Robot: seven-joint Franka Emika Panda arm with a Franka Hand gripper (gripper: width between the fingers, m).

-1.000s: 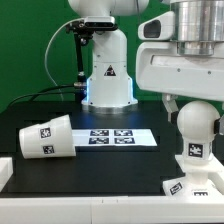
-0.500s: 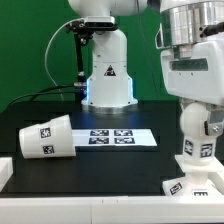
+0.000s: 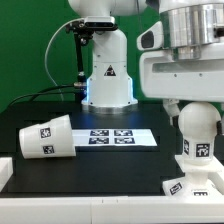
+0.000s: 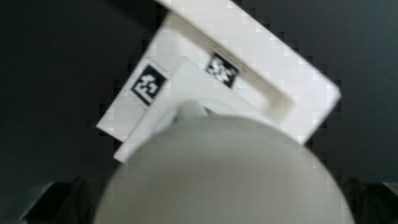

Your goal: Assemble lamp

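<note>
The rounded white bulb (image 3: 197, 130) stands upright with its neck in the boxy tagged base (image 3: 190, 176) at the exterior view's right. My gripper (image 3: 195, 108) hangs straight over it, open, one finger on each side of the bulb's top. In the wrist view the bulb (image 4: 214, 170) fills the space between my dark fingers (image 4: 64, 200), and the base (image 4: 249, 80) lies beyond it; my gripper (image 4: 214, 208) holds nothing. The cup-like shade (image 3: 47, 137) lies on its side at the exterior view's left, well away from my hand.
The marker board (image 3: 118, 137) lies flat mid-table between the shade and the base. The arm's white pedestal (image 3: 108, 78) stands behind it, with cables running off to the left. A white block (image 3: 5, 172) sits at the table's front left corner.
My hand turned about the bulb's axis and came back broadside to the camera. The jaws have spread apart off the bulb. Bulb, base and shade stay where they were.
</note>
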